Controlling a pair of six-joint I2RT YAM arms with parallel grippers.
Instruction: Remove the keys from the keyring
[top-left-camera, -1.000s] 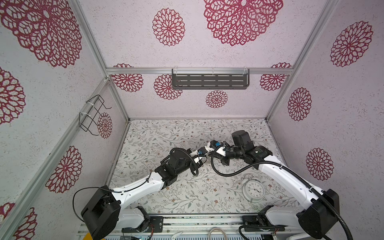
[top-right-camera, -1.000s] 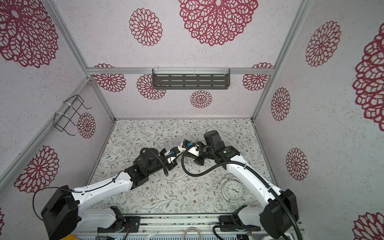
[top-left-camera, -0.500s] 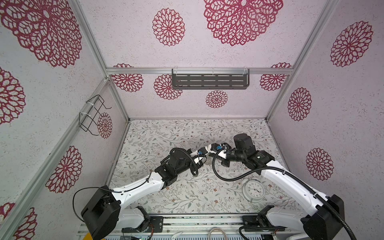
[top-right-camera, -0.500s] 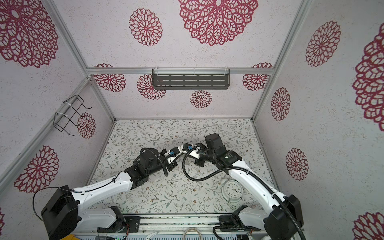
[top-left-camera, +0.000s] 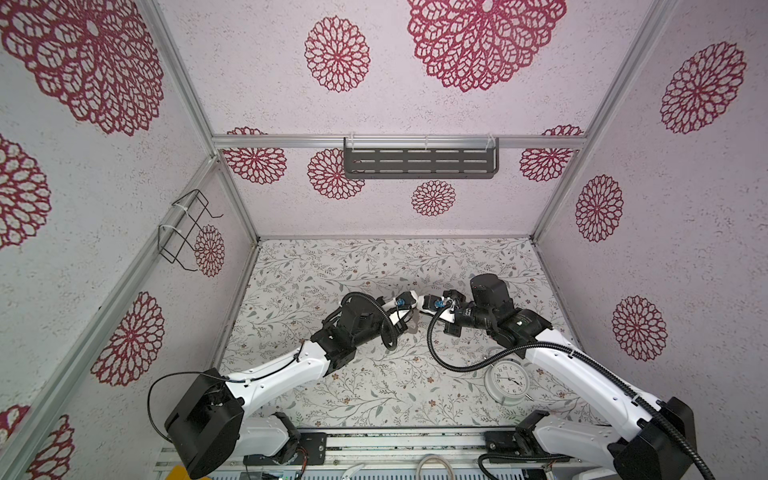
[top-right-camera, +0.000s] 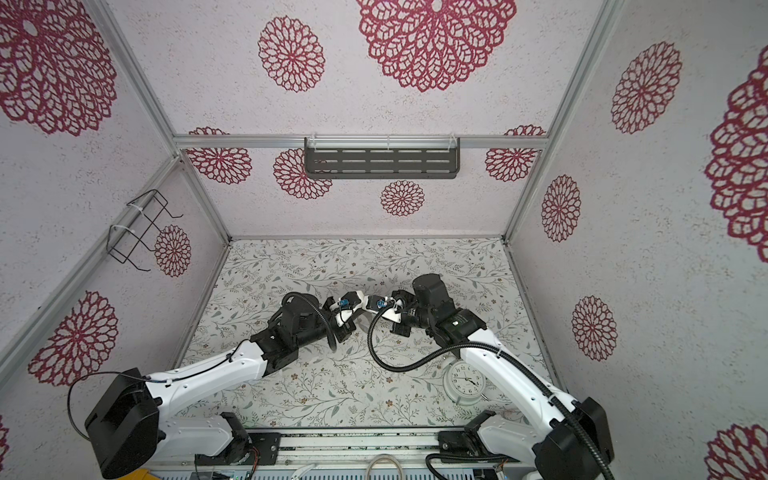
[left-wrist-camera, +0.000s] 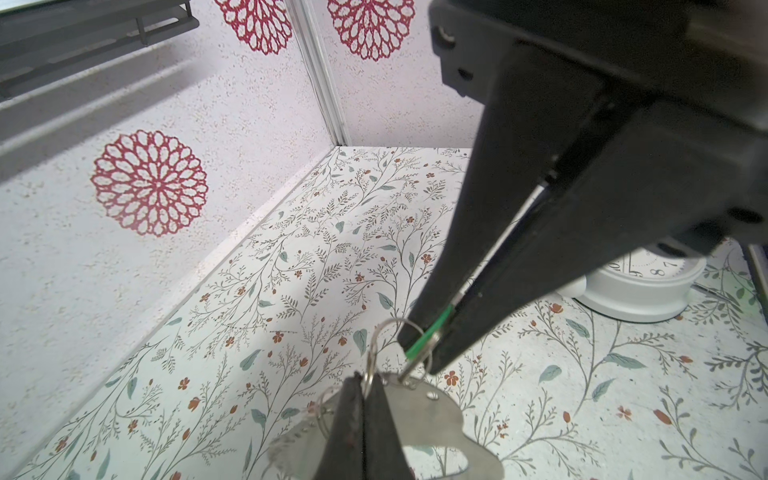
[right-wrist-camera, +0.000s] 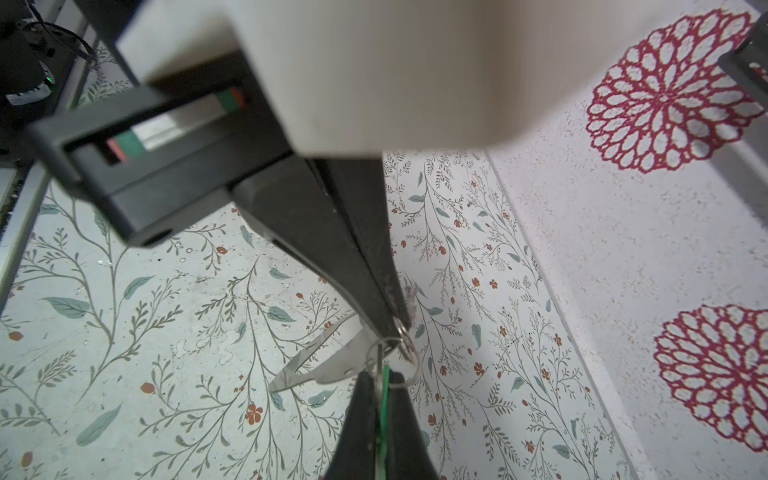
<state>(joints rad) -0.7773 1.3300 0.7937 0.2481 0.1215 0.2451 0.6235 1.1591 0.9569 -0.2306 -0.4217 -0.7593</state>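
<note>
Obs: left gripper (left-wrist-camera: 363, 386) clenched on wire ring (left-wrist-camera: 372, 345); right gripper (left-wrist-camera: 417, 353) grasping green-tagged key (left-wrist-camera: 432, 330), mostly hidden between jaws. Flat keyring (left-wrist-camera: 432, 415) cut off at bottom edge.

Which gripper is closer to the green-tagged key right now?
Right. The right gripper is shut on the green-tagged key, pinching its tag. The left gripper is shut on a wire ring just beside that key, not touching the tag.

Grn-tag key (left-wrist-camera: 423, 337) pinched; flat keyring (left-wrist-camera: 438, 415) hangs aloft.
</note>
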